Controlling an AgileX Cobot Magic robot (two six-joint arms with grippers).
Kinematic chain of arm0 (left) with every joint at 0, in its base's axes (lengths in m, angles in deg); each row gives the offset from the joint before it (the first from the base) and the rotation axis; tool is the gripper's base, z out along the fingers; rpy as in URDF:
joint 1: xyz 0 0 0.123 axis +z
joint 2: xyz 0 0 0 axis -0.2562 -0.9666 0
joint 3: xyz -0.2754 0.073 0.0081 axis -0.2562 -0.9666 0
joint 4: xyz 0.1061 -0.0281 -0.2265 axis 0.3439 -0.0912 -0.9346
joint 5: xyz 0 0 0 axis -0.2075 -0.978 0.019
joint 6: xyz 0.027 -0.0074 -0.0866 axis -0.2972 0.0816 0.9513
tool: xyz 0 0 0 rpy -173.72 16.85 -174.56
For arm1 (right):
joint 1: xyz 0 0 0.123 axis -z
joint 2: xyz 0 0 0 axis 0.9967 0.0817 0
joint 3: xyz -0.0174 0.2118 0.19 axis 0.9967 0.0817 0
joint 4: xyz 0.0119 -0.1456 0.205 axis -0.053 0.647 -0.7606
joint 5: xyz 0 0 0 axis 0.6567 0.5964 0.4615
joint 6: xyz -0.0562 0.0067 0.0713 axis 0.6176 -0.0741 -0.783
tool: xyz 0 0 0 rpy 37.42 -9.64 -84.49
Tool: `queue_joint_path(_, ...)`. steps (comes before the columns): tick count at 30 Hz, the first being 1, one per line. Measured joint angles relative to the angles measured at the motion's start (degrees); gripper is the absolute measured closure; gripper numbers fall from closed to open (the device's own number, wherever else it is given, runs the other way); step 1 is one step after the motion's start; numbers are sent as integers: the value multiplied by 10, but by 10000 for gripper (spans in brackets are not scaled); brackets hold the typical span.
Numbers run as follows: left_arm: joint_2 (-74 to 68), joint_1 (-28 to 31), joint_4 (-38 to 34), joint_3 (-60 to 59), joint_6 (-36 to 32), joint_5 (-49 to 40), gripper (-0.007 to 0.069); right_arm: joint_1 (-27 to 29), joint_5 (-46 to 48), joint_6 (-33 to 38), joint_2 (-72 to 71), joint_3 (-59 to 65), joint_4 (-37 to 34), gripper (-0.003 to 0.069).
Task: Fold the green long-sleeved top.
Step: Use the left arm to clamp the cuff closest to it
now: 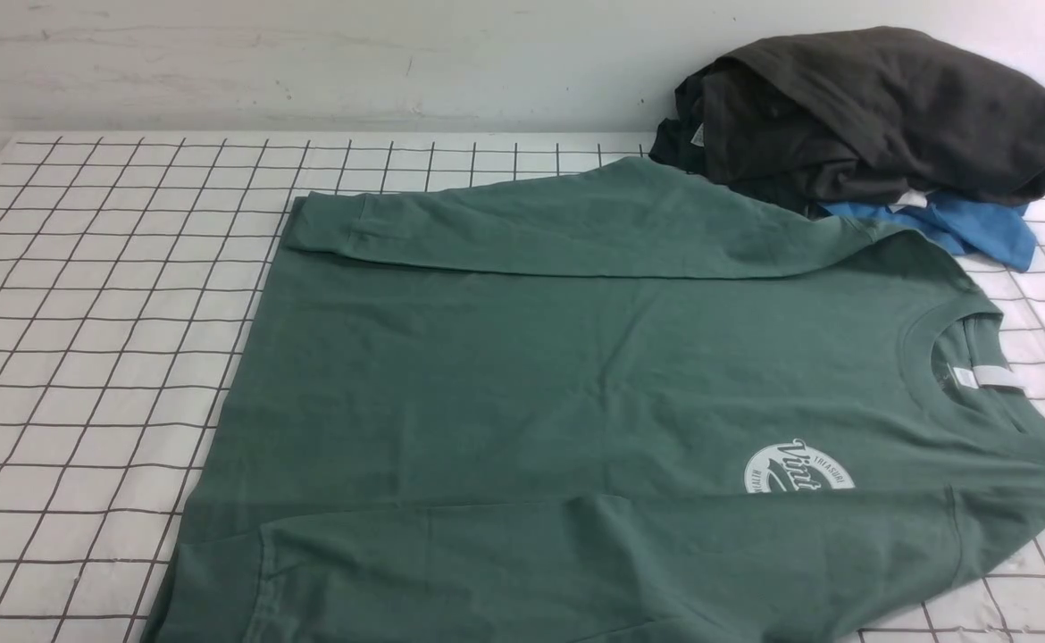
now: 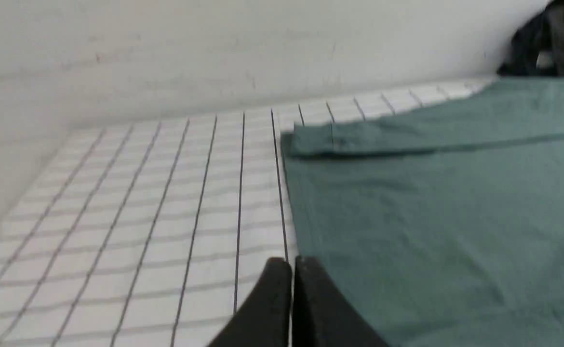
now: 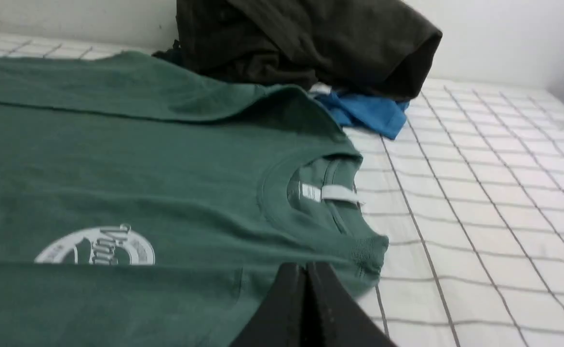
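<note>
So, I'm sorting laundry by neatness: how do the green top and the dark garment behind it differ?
The green top lies mostly flat, while the dark garment sits bunched in a heap.
The green top spreads across much of the table; the dark garment takes up a smaller patch.
The green top shows a round white logo, but the dark garment shows none.
Both are cloth.

Bright, even, soft light over the white wall [image 1: 308, 62] and gridded table [image 1: 85, 313]; source out of sight. Faint shading under the folded edges of the green top [image 1: 487, 375]; no hard shadows. Dark pile of clothing [image 1: 898, 116] keeps some detail in its creases. No strong glare. Front view reads crisp, chest print sharp. Left wrist view softer, grid lines smeared, grippers blurred. Right wrist view slightly soft, chest print's lettering hard to read.
</note>
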Motion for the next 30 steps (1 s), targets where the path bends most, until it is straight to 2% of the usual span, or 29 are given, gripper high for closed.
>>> queue_joint_path(3,0,0,0,0,2,110,631,0,-93,-1,0,0,3,673)
queue_joint_path(4,0,0,0,0,2,115,631,0,-106,-3,0,0,3,673)
queue_joint_path(6,0,0,0,0,2,179,631,0,-189,-28,0,0,3,673)
queue_joint_path(7,0,0,0,0,3,184,631,0,-195,-28,0,0,4,673)
queue_joint_path(10,0,0,0,0,22,270,631,0,-297,-97,0,0,4,673)
queue_joint_path(14,0,0,-4,1,43,333,631,0,-357,-147,0,0,6,673)
queue_joint_path(16,-26,0,-15,62,62,282,631,0,-369,-159,0,-4,8,673)
queue_joint_path(19,-107,0,-20,170,60,175,631,0,-307,-161,12,-55,11,673)
queue_joint_path(20,-114,0,-20,179,60,175,631,0,-301,-160,12,-61,11,672)
queue_joint_path(21,-175,0,-21,242,57,124,631,0,-250,-155,40,-109,15,671)
queue_joint_path(24,-293,0,-25,336,58,10,631,0,-139,-147,115,-188,34,671)
queue_joint_path(25,-301,0,-26,341,58,-8,631,0,-124,-147,120,-198,37,671)
queue_joint_path(27,-409,0,-45,406,57,-155,631,0,-23,-143,205,-250,43,671)
queue_joint_path(28,-416,0,-47,406,57,-165,631,0,-16,-143,211,-253,42,671)
queue_joint_path(29,-480,0,-64,428,51,-237,631,0,43,-136,270,-276,34,671)
queue_joint_path(30,-487,0,-67,430,50,-245,631,0,59,-134,276,-281,30,671)
